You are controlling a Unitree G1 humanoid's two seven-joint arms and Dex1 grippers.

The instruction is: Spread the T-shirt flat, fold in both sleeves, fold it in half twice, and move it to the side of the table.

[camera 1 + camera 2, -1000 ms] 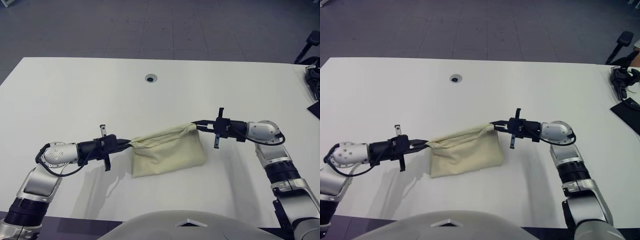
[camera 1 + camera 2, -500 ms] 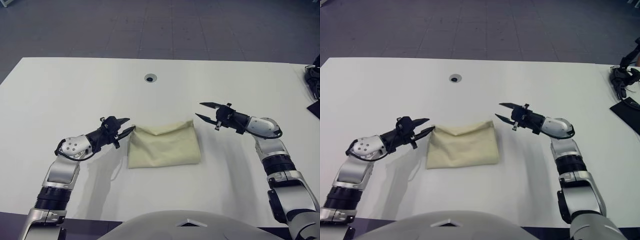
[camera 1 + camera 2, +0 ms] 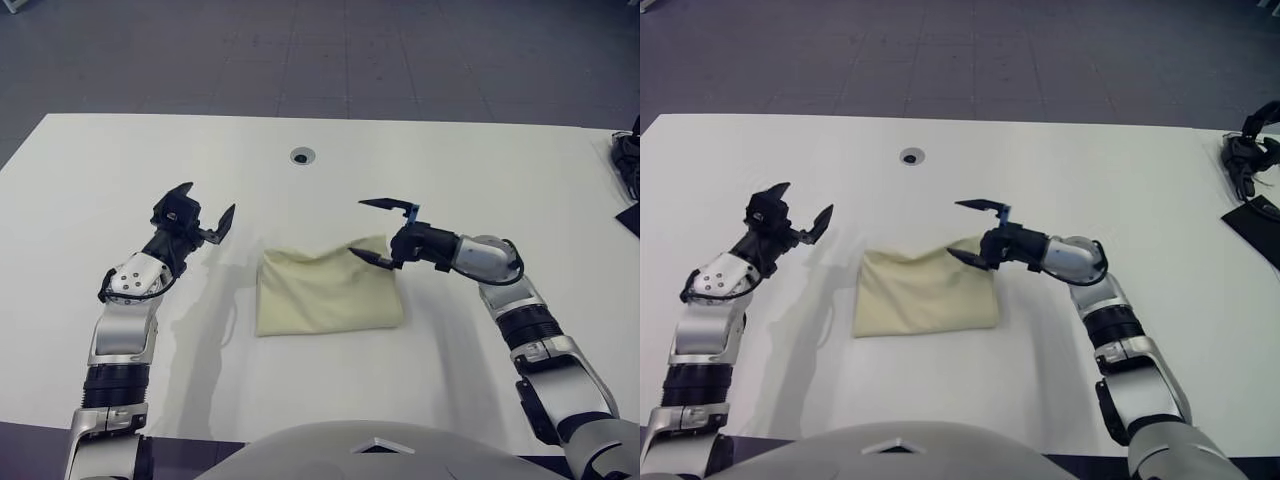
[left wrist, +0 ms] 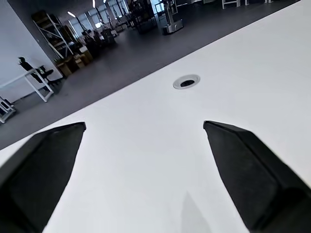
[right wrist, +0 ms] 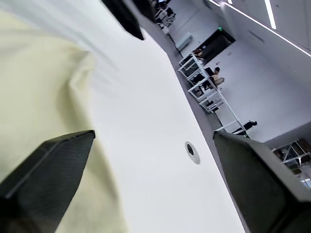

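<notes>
From the left eye, the shirt (image 3: 328, 292) lies folded into a compact rectangle on the table (image 3: 480, 170), about midway across and nearer the near edge than the far one. Broad tabletop separates it from the left, right and far edges. A grommet (image 3: 301, 155) sits well beyond it, and cables (image 3: 630, 165) lie at the far right edge. The left gripper (image 3: 208, 198) is raised off to the shirt's left, well apart from it, forearm upright, jaws spread and holding nothing. The right gripper (image 3: 358, 226) points leftward over the shirt's far right corner with the elbow bent. Its jaws gape, and the lower tip sits at the cloth, though contact cannot be told. The right eye shows the same layout. In the left wrist view, two dark fingers (image 4: 39, 170) stand wide apart above bare tabletop that runs on to the grommet. The right wrist view shows parted fingers (image 5: 48, 170) over the shirt's edge.
</notes>
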